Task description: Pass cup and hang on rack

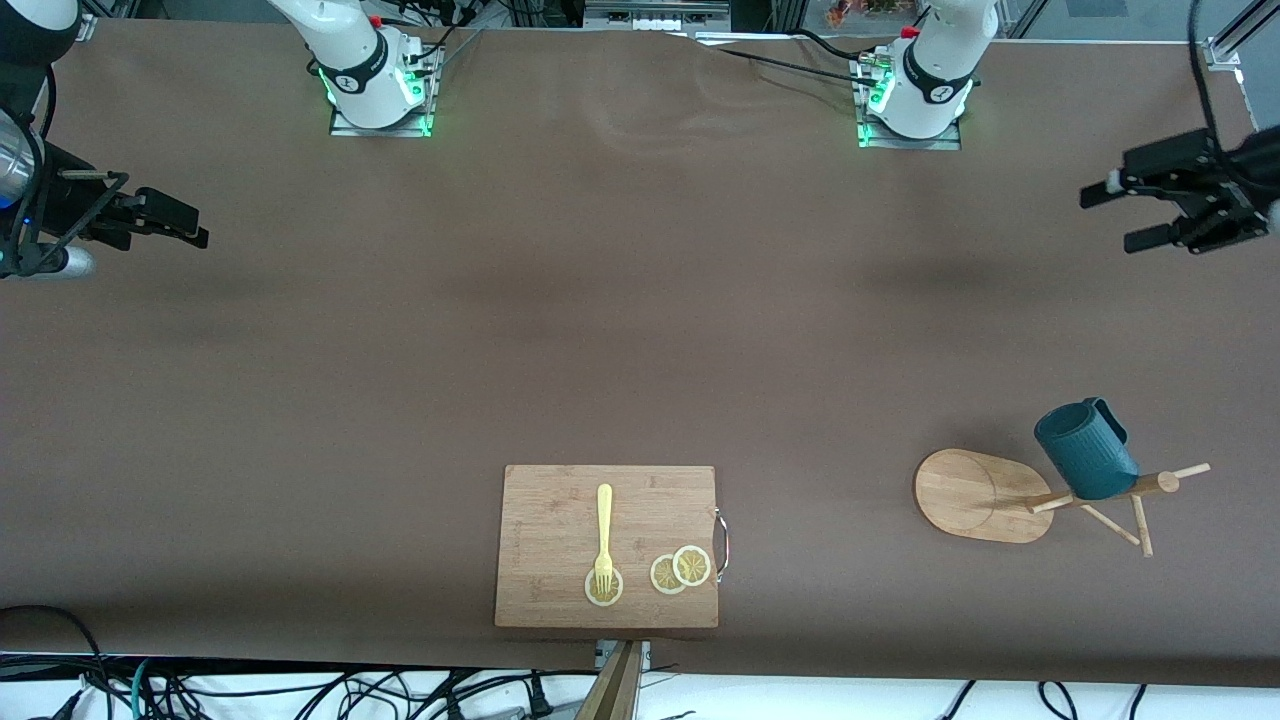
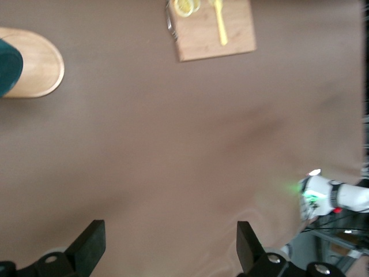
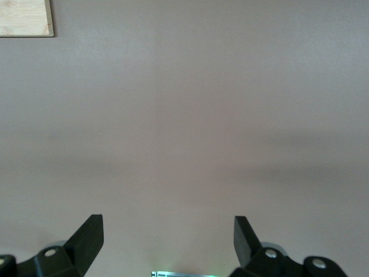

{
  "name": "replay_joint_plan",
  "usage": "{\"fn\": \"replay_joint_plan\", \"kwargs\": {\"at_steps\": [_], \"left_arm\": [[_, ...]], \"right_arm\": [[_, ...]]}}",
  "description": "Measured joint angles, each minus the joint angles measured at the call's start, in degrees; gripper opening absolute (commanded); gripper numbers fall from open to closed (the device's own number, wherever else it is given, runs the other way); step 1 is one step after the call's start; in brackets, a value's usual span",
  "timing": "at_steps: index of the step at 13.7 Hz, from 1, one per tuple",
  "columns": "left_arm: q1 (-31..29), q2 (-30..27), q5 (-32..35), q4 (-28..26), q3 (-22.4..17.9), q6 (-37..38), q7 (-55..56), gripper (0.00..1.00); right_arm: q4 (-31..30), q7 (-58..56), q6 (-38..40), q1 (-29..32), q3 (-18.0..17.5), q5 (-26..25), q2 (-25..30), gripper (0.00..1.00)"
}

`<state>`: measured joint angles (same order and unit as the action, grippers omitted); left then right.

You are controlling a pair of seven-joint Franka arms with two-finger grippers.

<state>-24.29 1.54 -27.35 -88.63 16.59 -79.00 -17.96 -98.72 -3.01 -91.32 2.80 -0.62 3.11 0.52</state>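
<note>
The dark teal ribbed cup (image 1: 1085,450) hangs on a peg of the bamboo rack (image 1: 975,495), near the post's top, at the left arm's end of the table. In the left wrist view the rack's oval base (image 2: 37,69) shows with an edge of the cup (image 2: 8,66). My left gripper (image 1: 1112,215) is open and empty, high over the table's left-arm end, well away from the rack; its own view (image 2: 170,231) shows only bare table between the fingers. My right gripper (image 1: 195,228) is open and empty over the right arm's end, also seen in its own view (image 3: 167,225).
A rectangular wooden cutting board (image 1: 607,545) lies near the table's front edge at the middle, with a yellow fork (image 1: 604,535) and lemon slices (image 1: 680,570) on it. It also shows in the left wrist view (image 2: 216,32), and its corner in the right wrist view (image 3: 23,17).
</note>
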Motion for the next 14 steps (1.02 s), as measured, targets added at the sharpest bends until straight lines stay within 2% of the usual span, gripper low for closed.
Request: {"fn": "replay_joint_plan", "kwargs": {"at_steps": [5, 7, 10, 14], "left_arm": [[17.6, -7.1, 12.9, -4.6, -7.1, -3.3, 14.7, 1.0], [22.7, -9.0, 17.6, -6.7, -9.3, -4.6, 20.5, 1.0], [25.1, -9.1, 22.4, -7.7, -10.0, -6.5, 26.5, 1.0], [25.1, -7.0, 24.2, -7.6, -11.5, -8.6, 26.0, 1.0]], "right_arm": [[0.0, 0.0, 0.0, 0.0, 0.0, 0.0, 0.0, 1.0], [0.0, 0.0, 0.0, 0.0, 0.0, 0.0, 0.0, 1.0], [0.0, 0.0, 0.0, 0.0, 0.0, 0.0, 0.0, 1.0], [0.0, 0.0, 0.0, 0.0, -0.1, 0.0, 0.0, 1.0]]}}
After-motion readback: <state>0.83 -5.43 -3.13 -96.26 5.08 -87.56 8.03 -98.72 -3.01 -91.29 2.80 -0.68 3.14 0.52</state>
